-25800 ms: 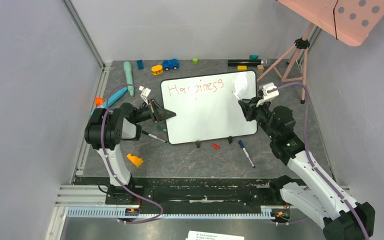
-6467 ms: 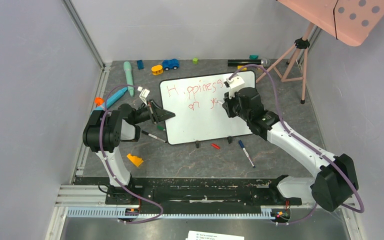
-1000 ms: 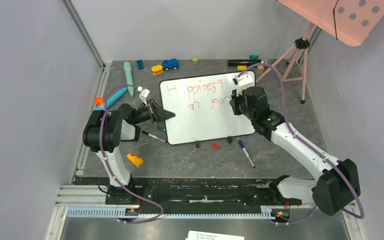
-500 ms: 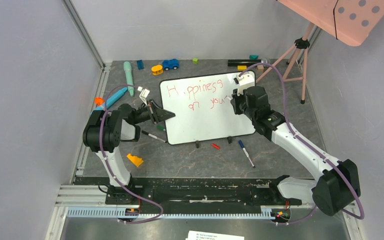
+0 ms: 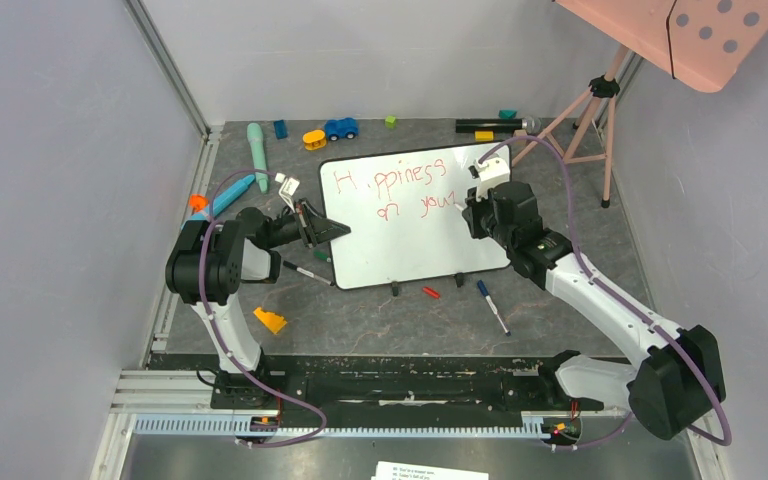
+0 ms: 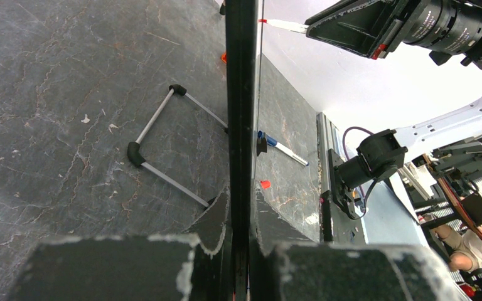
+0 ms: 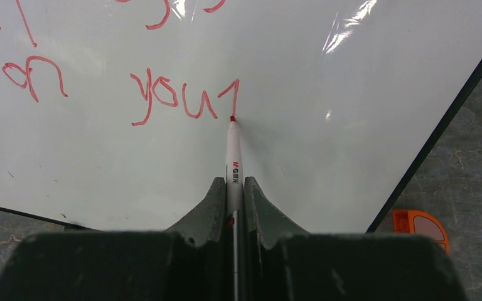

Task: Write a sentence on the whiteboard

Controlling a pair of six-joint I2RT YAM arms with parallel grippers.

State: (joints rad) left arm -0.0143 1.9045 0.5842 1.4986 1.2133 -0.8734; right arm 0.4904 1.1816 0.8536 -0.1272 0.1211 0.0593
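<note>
The whiteboard (image 5: 415,245) stands tilted in mid table. Red words on it read "H ppiness" (image 5: 390,180) and below "on you" (image 5: 410,208) plus the start of another letter. My left gripper (image 5: 325,228) is shut on the board's left rim; in the left wrist view the rim (image 6: 240,94) runs edge-on between my fingers (image 6: 240,207). My right gripper (image 5: 468,212) is shut on a white red-tipped marker (image 7: 233,157). Its tip touches the board at the foot of the last stroke after "you" (image 7: 176,97). The right gripper (image 7: 233,185) sits just right of that line.
A blue-capped marker (image 5: 492,305), a red cap (image 5: 431,293) and a black marker (image 5: 308,272) lie in front of the board. An orange block (image 5: 269,320) lies front left. Toys including a blue car (image 5: 340,128) line the back. A tripod (image 5: 585,115) with a pink dotted panel (image 5: 680,35) stands back right.
The second line "on you" has been written since the earliest frame. In the last second my right gripper shifted slightly toward the front and added a stroke after "you". The left arm has not moved.
</note>
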